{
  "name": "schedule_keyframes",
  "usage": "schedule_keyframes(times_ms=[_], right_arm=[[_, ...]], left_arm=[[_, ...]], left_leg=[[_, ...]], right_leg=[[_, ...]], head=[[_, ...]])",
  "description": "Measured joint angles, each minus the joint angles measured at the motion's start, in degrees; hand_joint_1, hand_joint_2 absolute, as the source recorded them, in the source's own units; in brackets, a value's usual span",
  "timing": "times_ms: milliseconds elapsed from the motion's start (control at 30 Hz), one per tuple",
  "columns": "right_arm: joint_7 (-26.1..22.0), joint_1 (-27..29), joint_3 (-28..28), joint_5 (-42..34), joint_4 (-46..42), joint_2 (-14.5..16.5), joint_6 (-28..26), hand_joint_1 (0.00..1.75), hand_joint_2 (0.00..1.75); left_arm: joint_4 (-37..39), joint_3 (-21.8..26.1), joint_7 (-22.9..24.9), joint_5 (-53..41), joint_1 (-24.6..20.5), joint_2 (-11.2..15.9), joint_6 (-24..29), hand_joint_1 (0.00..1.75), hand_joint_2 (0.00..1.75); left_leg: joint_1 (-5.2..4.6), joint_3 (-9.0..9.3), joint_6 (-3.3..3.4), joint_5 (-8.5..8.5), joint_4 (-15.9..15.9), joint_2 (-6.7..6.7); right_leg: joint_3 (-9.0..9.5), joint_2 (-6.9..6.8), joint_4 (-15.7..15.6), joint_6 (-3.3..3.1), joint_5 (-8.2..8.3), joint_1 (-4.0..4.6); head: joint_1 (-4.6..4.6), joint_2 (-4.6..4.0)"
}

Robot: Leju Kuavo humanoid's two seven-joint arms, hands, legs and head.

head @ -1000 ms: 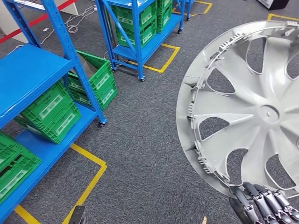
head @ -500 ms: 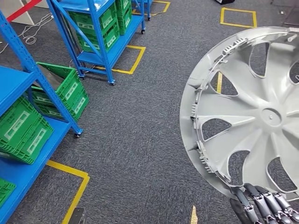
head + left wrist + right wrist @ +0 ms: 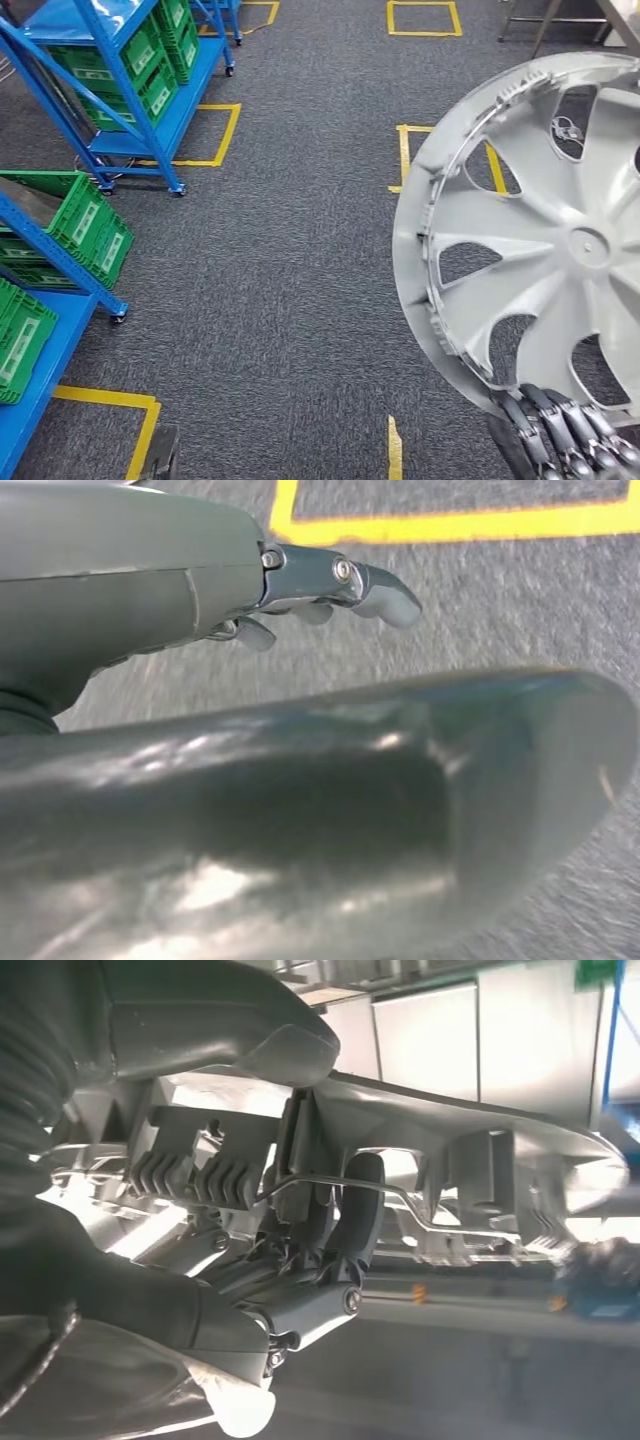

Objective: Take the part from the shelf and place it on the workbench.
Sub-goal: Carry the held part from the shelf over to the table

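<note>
Hubcap [image 3: 543, 240], silver, spoked, inner clips showing, gripped at rim by right hand [image 3: 562, 435].

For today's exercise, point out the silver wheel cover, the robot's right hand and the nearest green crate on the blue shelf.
wheel cover [image 3: 581, 245]: head view, on its central hub.
right hand [image 3: 562, 435]: head view, on the dark fingers gripping the cover's lower rim.
green crate [image 3: 19, 340]: head view, on its labelled side wall.

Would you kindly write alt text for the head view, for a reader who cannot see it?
The robot's right hand grips the lower rim of a large silver plastic wheel cover, held up on the right above dark grey carpet marked with yellow tape. Blue metal shelves holding green plastic crates stand on the left.
</note>
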Motion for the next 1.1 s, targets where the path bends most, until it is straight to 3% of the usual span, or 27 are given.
schedule_keyframes(times_ms=[67, 133, 200, 233, 300, 367, 433, 500, 567, 633, 700, 733, 767, 800, 833, 900, 933, 1000, 1033, 1100], right_arm=[[4.56, -8.88, 6.15, -0.64, 5.75, -2.14, 0.09, 1.75, 1.75], [5.94, -13.46, 10.36, -1.26, 9.66, -3.36, 0.08, 1.75, 1.75], [6.04, -15.66, 13.11, -1.46, 11.93, -4.31, 0.05, 1.75, 1.75], [6.08, -16.34, 14.09, -1.52, 12.73, -4.79, 0.05, 1.75, 1.75], [6.17, -17.19, 15.31, -1.66, 13.74, -5.60, 0.04, 1.75, 1.75], [6.24, -18.04, 16.08, -1.81, 14.55, -6.06, 0.05, 1.75, 1.75], [6.26, -18.75, 16.66, -1.95, 15.26, -6.38, 0.05, 1.75, 1.75], [6.28, -19.09, 16.94, -2.05, 15.78, -6.71, 0.04, 1.75, 1.75], [6.24, -19.58, 17.16, -2.24, 16.27, -7.03, 0.03, 1.75, 1.75], [6.16, -20.30, 17.49, -2.42, 16.82, -7.25, 0.04, 1.75, 1.75], [6.14, -20.67, 17.86, -2.53, 17.33, -7.39, 0.06, 1.75, 1.75], [6.17, -20.76, 17.99, -2.64, 17.55, -7.48, 0.06, 1.75, 1.75], [6.21, -20.85, 18.08, -2.78, 17.73, -7.59, 0.06, 1.75, 1.75], [6.30, -20.90, 18.12, -2.95, 17.87, -7.73, 0.06, 1.75, 1.75], [6.46, -20.94, 18.14, -3.13, 17.96, -7.90, 0.04, 1.75, 1.75], [6.87, -20.77, 18.11, -3.39, 18.01, -8.27, -0.01, 1.75, 1.75], [7.04, -20.55, 18.06, -3.46, 18.01, -8.42, -0.05, 1.75, 1.75], [7.16, -19.95, 17.95, -3.54, 18.01, -8.68, -0.11, 1.75, 1.75], [7.04, -19.43, 17.80, -3.33, 17.92, -8.78, -0.13, 1.75, 1.75], [5.42, -15.35, 15.82, -2.13, 15.98, -8.04, -0.17, 1.75, 1.75]], left_arm=[[-0.51, 0.37, 5.39, 0.22, -6.30, -2.98, 2.59, 0.00, 0.00], [-0.84, 0.49, 5.97, 0.72, -9.23, -4.41, 2.63, 0.00, 0.00], [-1.01, 0.92, 5.46, 1.27, -9.46, -4.61, 2.31, 0.00, 0.00], [-1.09, 1.16, 5.24, 1.41, -9.24, -4.52, 2.21, 0.00, 0.00], [-1.25, 1.46, 4.96, 1.50, -9.09, -4.38, 1.97, 0.00, 0.00], [-1.35, 1.58, 4.83, 1.48, -9.37, -4.28, 1.72, 0.00, 0.00], [-1.38, 1.71, 4.83, 1.52, -9.51, -4.23, 1.60, 0.00, 0.00], [-1.46, 1.83, 4.86, 1.55, -9.59, -4.28, 1.62, 0.00, 0.00], [-1.61, 1.92, 4.89, 1.50, -9.68, -4.32, 1.64, 0.00, 0.00], [-1.67, 1.99, 4.97, 1.46, -9.60, -4.31, 1.64, 0.00, 0.00], [-1.67, 2.13, 5.14, 1.44, -9.46, -4.26, 1.63, 0.00, 0.00], [-1.67, 2.21, 5.24, 1.39, -9.46, -4.26, 1.63, 0.00, 0.00], [-1.67, 2.27, 5.38, 1.28, -9.50, -4.30, 1.63, 0.00, 0.00], [-1.67, 2.30, 5.53, 1.10, -9.59, -4.36, 1.65, 0.00, 0.00], [-1.68, 2.32, 5.67, 0.88, -9.71, -4.41, 1.73, 0.00, 0.00], [-1.71, 2.32, 5.88, 0.46, -9.99, -4.54, 2.12, 0.00, 0.00], [-1.73, 2.32, 5.92, 0.33, -10.11, -4.62, 2.36, 0.00, 0.00], [-1.75, 2.32, 5.97, 0.16, -10.35, -4.93, 2.63, 0.00, 0.00], [-1.75, 2.30, 5.72, -0.22, -10.31, -5.06, 2.29, 0.00, 0.00], [-1.76, 1.78, 2.73, -2.07, -8.50, -4.96, 0.34, 0.00, 0.00]], left_leg=[[0.38, -1.43, -0.45, -1.89, 3.15, -2.77], [0.50, -4.42, -0.52, -5.43, 10.40, -5.98], [0.41, -7.21, -0.22, -6.92, 16.37, -6.84], [0.32, -7.65, 0.10, -5.94, 16.63, -7.09], [0.02, -6.28, 0.96, -1.22, 11.17, -8.24], [-0.15, -4.25, 1.71, 2.49, 4.51, -10.84], [-0.24, -3.47, 2.08, 2.95, 1.80, -11.89], [-0.14, -3.24, 2.24, 2.84, 0.69, -10.50], [0.10, -2.95, 2.41, 3.13, -0.35, -9.04], [0.10, -2.83, 2.59, 3.28, -0.73, -7.48], [0.07, -2.86, 2.62, 3.22, -0.72, -5.79], [0.11, -2.85, 2.55, 3.14, -0.71, -4.96], [0.17, -2.83, 2.40, 3.04, -0.66, -4.18], [0.22, -2.79, 2.16, 2.88, -0.52, -3.45], [0.12, -2.79, 1.80, 2.63, -0.26, -2.81], [-0.21, -2.80, 1.05, 2.09, 0.41, -1.75], [-0.38, -2.75, 0.78, 1.92, 0.61, -1.20], [-0.22, -2.53, 0.33, 1.63, 0.74, -0.30], [-0.01, -2.58, 0.04, 1.02, 1.26, -1.00], [0.34, -4.00, -0.46, -1.97, 5.30, -4.04]], right_leg=[[-0.36, 1.21, -0.15, -0.81, 0.59, -0.01], [-0.38, 2.42, -0.15, -1.34, 0.79, 0.03], [-0.39, 4.49, -0.09, -1.61, 0.91, 0.22], [-0.38, 5.62, -0.06, -1.63, 0.96, 0.34], [-0.26, 7.29, -0.02, -1.61, 0.98, 0.50], [-0.43, 8.41, 0.05, -1.37, 1.05, 0.55], [-1.13, 9.60, 0.11, -0.79, 1.35, 0.37], [-2.00, 10.26, 0.11, -0.17, 1.60, 0.23], [-3.50, 7.61, 2.12, 0.25, 0.30, 0.43], [-6.75, 4.21, 8.44, 0.69, -2.80, 0.39], [-9.97, 3.29, 14.80, 1.26, -4.74, 0.00], [-10.38, 3.07, 15.49, 1.55, -4.33, -0.22], [-9.59, 2.69, 13.91, 1.82, -3.01, -0.42], [-7.75, 1.70, 10.46, 2.09, -1.17, -0.61], [-5.64, -0.12, 6.51, 2.35, 0.14, -0.53], [-2.71, -2.38, 1.40, 1.88, 1.37, -0.34], [-2.38, -2.52, 0.81, 1.41, 1.21, -0.15], [-2.49, -0.83, 0.88, 0.35, 1.41, -0.14], [-2.52, -0.06, 0.86, 0.00, 1.49, -0.15], [-2.35, 1.28, 0.78, -0.72, 1.48, -0.23]], head=[[-0.22, 0.00], [-0.37, 0.00], [-0.38, 0.00], [-0.42, 0.00], [-0.41, 0.00], [-0.35, 0.00], [-0.46, 0.00], [-0.59, 0.00], [-0.37, 0.00], [-0.19, 0.00], [-0.16, 0.00], [-0.15, 0.00], [-0.15, 0.00], [-0.15, 0.00], [-0.09, 0.00], [-0.04, 0.00], [-0.06, 0.00], [-0.14, 0.00], [-0.15, 0.00], [-0.29, 0.00]])
